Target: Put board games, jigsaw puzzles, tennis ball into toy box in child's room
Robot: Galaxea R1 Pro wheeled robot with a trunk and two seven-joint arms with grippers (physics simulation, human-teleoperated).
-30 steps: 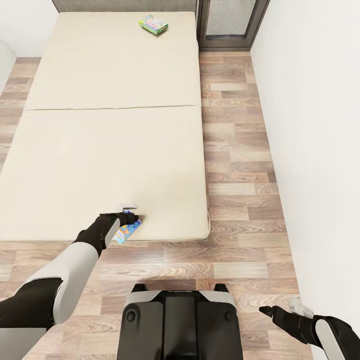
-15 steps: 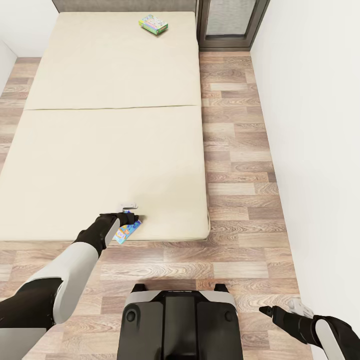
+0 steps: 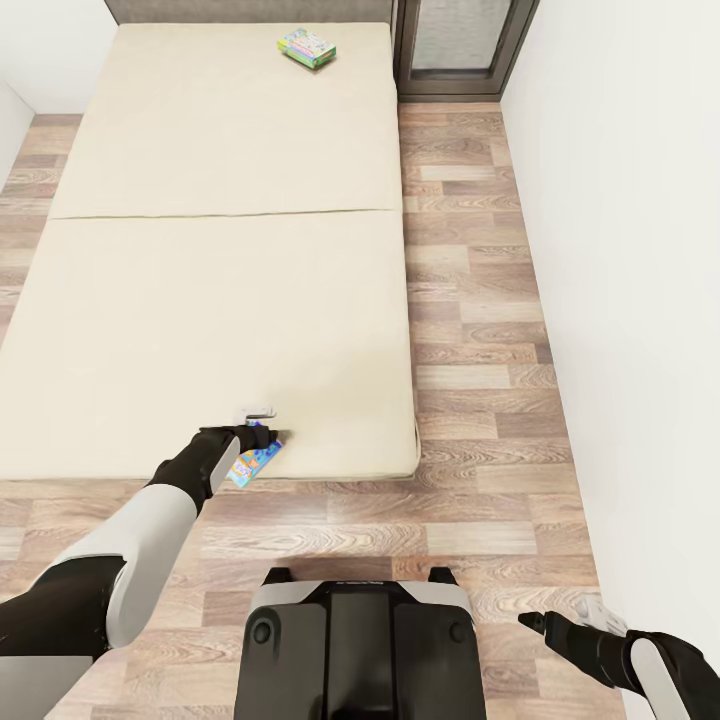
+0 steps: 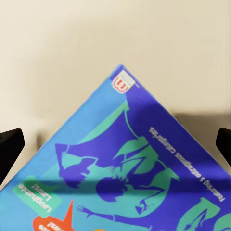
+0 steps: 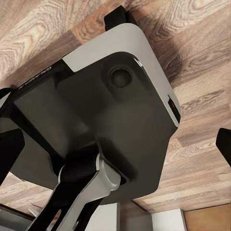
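**Head view: left pincer at the blue game on the near edge of the bed**

From the head view I see the bed (image 3: 200, 300) with its plain beige mattress filling most of the room in front of the robot, and wood-plank floor (image 3: 480, 330) running along its right side up to a white wall (image 3: 640, 250). The left arm reaches forward to the near edge of the mattress. There the left pincer (image 3: 262, 432) is at the blue board game (image 3: 255, 462), which lies at the edge of the bed and sticks out a little over it. In the left wrist view the blue box (image 4: 125, 183) lies between the two dark fingertips (image 4: 9, 149), one corner pointing away over the mattress; the fingers stand wide at both sides, so the pincer looks released, not clenched on the box.

A second board game (image 3: 307, 47), green and colourful, lies far away near the head of the bed, close to the dark-framed window (image 3: 455, 45).

The right pincer (image 3: 535, 622) hangs low at the robot's right side, over the floor. Whether it is released or clenched, I cannot tell from here. The right wrist view looks at the robot's dark base (image 5: 106, 120) on the planks.
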